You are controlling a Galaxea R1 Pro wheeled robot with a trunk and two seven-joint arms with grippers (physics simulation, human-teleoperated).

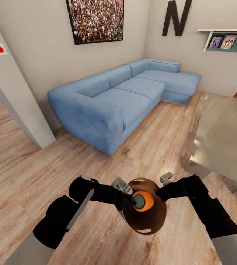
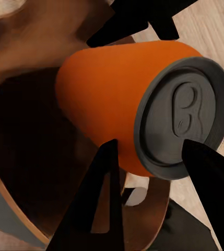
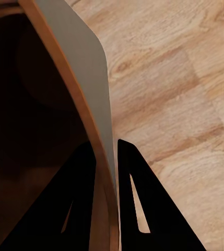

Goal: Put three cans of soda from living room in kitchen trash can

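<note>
While the robot stands on the wood floor [image 1: 162, 132] of the living room, its two black arms reach out in front of it and meet over a small round bin [image 1: 146, 217]. The bin is brown inside and pale grey outside, and it is wider at the rim.

The left gripper [image 1: 135, 200] holds an orange can [image 1: 144, 201] over the open mouth of the bin. In the left wrist view the can [image 2: 117, 110] looks big and close. Its body is bright orange and smooth. Its top is dull grey, round, with a small pull tab pressed into it. The can is held roughly upright, with the grey top turned toward the camera. The two dark fingers [image 2: 96, 204] of the left gripper [image 2: 153, 172] sit tight against the can, one on each side, closed just as wide as the can.

The right gripper [image 1: 165, 183] is at the right rim of the bin. In the right wrist view its two black fingers [image 3: 75, 204] pinch the thin wall of the bin [image 3: 80, 83], one finger inside and one outside, almost fully closed.

Behind the arms sits a big light blue corner sofa [image 1: 122, 95]. A grey low table [image 1: 225, 136] stands to the right.
</note>
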